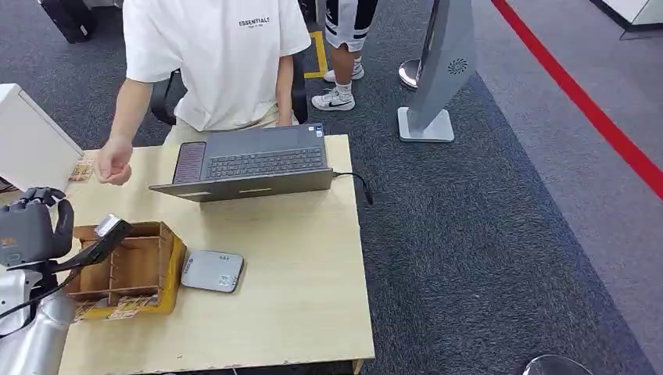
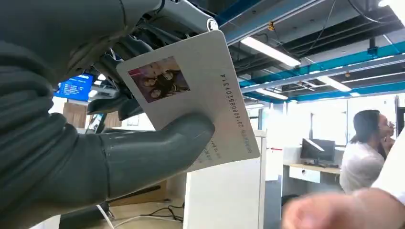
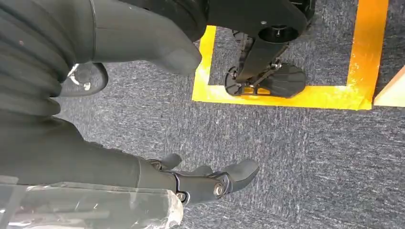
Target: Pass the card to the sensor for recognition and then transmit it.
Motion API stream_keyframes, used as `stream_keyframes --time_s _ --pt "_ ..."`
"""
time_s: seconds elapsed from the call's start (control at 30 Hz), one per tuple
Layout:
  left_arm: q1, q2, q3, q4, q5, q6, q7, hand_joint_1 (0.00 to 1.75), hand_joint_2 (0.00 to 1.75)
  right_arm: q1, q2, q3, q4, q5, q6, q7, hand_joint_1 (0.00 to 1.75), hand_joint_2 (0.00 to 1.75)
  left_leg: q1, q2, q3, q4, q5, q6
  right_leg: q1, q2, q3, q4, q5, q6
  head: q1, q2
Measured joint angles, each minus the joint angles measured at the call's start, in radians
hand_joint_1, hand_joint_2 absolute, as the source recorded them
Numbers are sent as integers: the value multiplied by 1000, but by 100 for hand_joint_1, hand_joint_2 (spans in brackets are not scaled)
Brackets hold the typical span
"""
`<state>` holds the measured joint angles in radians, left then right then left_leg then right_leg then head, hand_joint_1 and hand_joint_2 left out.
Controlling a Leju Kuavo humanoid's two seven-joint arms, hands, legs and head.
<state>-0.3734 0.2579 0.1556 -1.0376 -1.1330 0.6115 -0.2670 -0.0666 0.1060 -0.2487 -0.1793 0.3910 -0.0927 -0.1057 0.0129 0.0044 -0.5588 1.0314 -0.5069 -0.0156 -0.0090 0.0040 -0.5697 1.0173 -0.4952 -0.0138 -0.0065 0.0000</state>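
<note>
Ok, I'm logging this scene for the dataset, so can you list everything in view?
table: 1, pale wood, centre
laptop: 1, grey, open, table's far edge
sensor: 1, grey pad, on table beside the box
box: 1, brown cardboard with dividers, table's left part
card: 1, white with a photo, in the left hand
white case: 1, far left
stand: 1, grey, on carpet beyond table
red line: 1, on floor, right
yellow tape: on carpet
people: several, one in white shirt behind table, hand over its left corner
left hand: grey, holds card
right hand: dark, hangs over carpet, holds nothing
</note>
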Motion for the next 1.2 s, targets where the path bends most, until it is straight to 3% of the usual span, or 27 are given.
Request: stream_keyframes --time_s 0.17,0.33,0.47,0.6,0.9,1.2 --pt "0 0 0 0 1 -2 0 175 175 0 0 0 0 0 0 0 0 175 0 0 0 0 0 0 0 0 0 0 0 0 0 0" --pt "5 -2 -8 -12 31 -52 -3 175 175 0 0 -1 0 2 0 -1 0 175 0 0 0 0 0 0 0 0 0 0 0 0 0 0" --pt "41 -26 -38 -99 36 -40 -16 175 175 1 0 -13 0 2 0 -2 0 175 0 0 0 0 0 0 0 0 0 0 0 0 0 0" --pt "117 -68 -85 -253 26 -4 -18 175 175 4 0 -24 0 2 -2 -2 0 175 -1 0 0 0 -1 1 -1 0 0 -1 0 0 0 0" --pt "258 -138 -303 -565 -147 19 8 175 175 7 0 -58 0 2 -10 -10 0 175 -1 0 0 0 -1 2 -1 0 0 -1 0 0 0 0" --pt "306 -154 -476 -625 -183 6 64 175 175 8 1 -92 0 0 -20 -10 0 175 -1 0 0 0 -1 2 -1 -1 0 -1 0 0 0 0"
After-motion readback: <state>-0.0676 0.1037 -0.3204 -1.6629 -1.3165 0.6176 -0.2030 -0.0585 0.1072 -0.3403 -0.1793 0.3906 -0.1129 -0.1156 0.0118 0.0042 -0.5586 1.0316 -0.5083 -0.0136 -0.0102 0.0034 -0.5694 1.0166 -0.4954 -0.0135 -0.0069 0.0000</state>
